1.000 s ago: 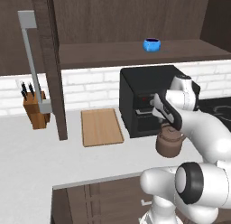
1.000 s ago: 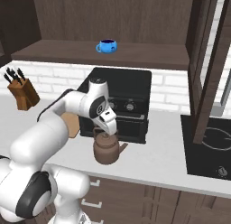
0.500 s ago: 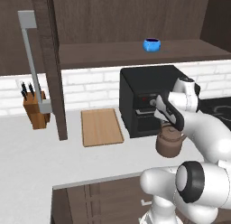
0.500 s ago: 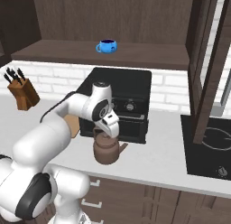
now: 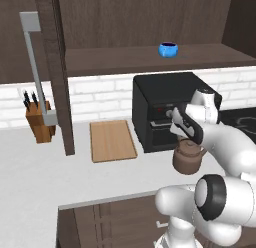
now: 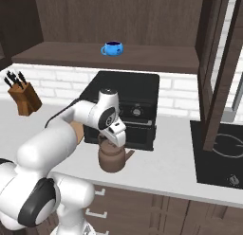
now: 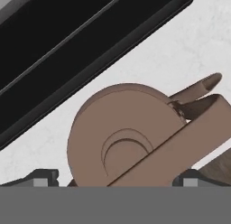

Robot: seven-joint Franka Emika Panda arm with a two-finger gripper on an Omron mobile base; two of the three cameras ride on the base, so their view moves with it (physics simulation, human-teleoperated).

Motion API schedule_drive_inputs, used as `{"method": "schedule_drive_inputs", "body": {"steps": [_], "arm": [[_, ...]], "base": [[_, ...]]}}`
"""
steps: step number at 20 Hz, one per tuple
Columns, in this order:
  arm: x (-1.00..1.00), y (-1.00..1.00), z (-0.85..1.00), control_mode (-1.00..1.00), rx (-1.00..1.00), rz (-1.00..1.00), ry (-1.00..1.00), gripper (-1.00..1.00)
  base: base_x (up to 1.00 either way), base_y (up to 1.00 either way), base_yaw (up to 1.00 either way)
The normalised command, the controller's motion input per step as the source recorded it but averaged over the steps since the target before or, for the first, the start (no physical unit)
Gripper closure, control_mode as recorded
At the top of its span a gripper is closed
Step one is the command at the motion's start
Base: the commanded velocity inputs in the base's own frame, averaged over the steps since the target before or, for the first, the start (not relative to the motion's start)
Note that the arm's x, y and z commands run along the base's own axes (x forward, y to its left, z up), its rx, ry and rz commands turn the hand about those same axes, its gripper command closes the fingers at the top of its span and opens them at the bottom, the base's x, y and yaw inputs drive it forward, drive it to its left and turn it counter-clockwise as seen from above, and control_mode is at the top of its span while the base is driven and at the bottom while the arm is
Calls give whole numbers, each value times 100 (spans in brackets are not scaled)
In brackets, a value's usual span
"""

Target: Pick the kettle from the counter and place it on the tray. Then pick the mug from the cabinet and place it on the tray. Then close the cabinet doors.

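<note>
So the two dark finger tips (image 7: 45,177) can be seen spread as wide as they go at the bottom of the hand view, one on each side of the kettle (image 7: 131,142), and nothing is gripped between them. The kettle's arched handle is seen running diagonally across the lid, with the short spout poking toward the upper right of that view. Whether the tips are actually touching the kettle's sides can't really be made out from this angle, probably not.

From the base cameras the gripper (image 6: 115,140) is seen hanging right over the kettle (image 6: 113,158), pointed down at its handle. The kettle (image 5: 188,158) is parked on the counter (image 5: 60,177), just in front of the black oven (image 5: 162,109).

Off to the left of the oven, the tray (image 5: 112,140) is laid flat on the worktop, well apart from the kettle. A knife block (image 5: 39,119) is stood further left by the brick wall.

Up above, the mug (image 5: 168,49) is sat on the open cabinet's shelf (image 5: 125,59). The cabinet doors are swung open, one with its long grey handle (image 5: 36,67) at the left, the other door (image 6: 220,73) seen at the right.
</note>
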Motion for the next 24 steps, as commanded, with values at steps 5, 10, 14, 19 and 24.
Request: {"method": "schedule_drive_inputs", "body": {"steps": [5,10,14,19,24], "arm": [[0,0,-19,-100,0,0,0,100],[-13,0,-3,-100,-2,1,-3,100],[-36,1,1,-100,-7,0,-6,100],[-39,9,24,-100,-5,4,-9,100],[-22,44,44,-100,-3,12,-7,100]], "base": [[0,0,0],[0,0,0],[0,0,0],[0,0,0],[0,0,0]]}}
